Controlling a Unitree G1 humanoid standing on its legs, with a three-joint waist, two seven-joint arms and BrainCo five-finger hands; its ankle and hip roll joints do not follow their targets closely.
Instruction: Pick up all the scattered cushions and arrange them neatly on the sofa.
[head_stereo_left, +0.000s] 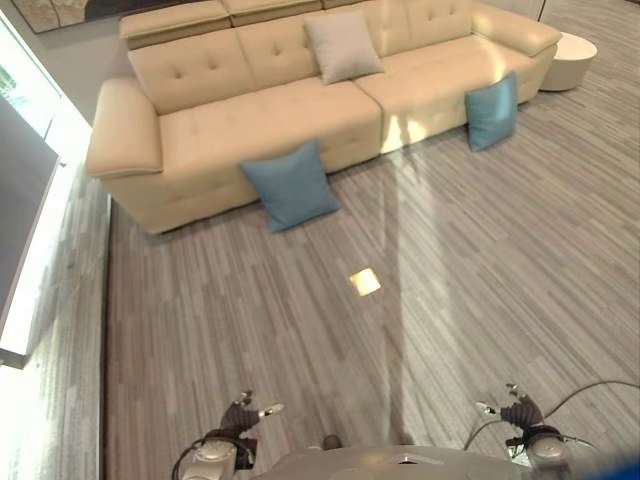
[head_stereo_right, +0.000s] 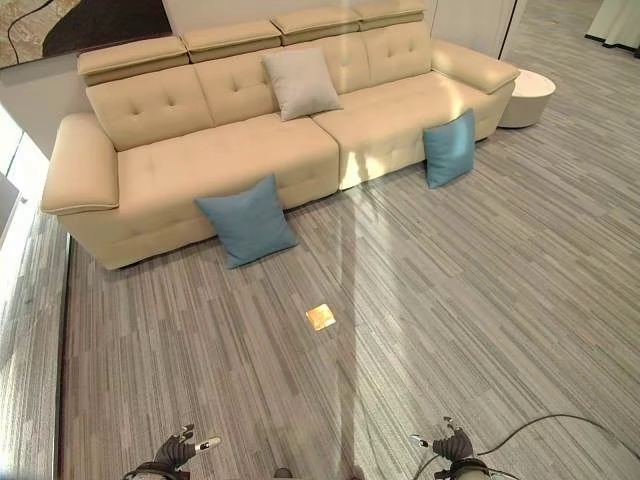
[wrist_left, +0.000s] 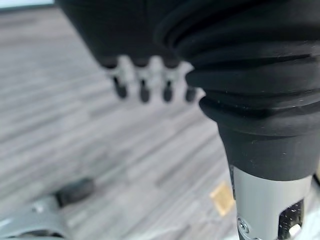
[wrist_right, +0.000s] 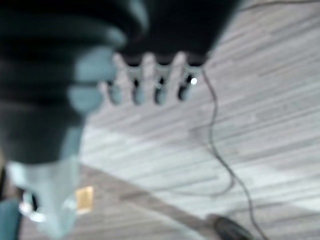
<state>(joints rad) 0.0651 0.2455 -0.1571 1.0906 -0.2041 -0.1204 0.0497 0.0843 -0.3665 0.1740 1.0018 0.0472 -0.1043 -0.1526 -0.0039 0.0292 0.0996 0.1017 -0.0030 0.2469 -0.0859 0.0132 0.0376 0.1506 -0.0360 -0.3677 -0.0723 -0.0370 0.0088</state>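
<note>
No readable text, label, number or sign anywhere.

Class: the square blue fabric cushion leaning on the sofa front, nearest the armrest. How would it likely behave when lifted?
The square blue fabric cushion looks plump, so probably light and squashy. It leans on the cream sofa, so a nudge may topple it.

The right hand (wrist_right: 150, 75) is above the striped grey wood floor (wrist_right: 270, 115), holding nothing. Its fingers (wrist_right: 161, 87) hang in a row, relaxed and apart from the floor. A small yellow-tan square (wrist_right: 84, 198) lies flat on the floor. A band of brighter light crosses the floor boards beneath the fingers.
</note>
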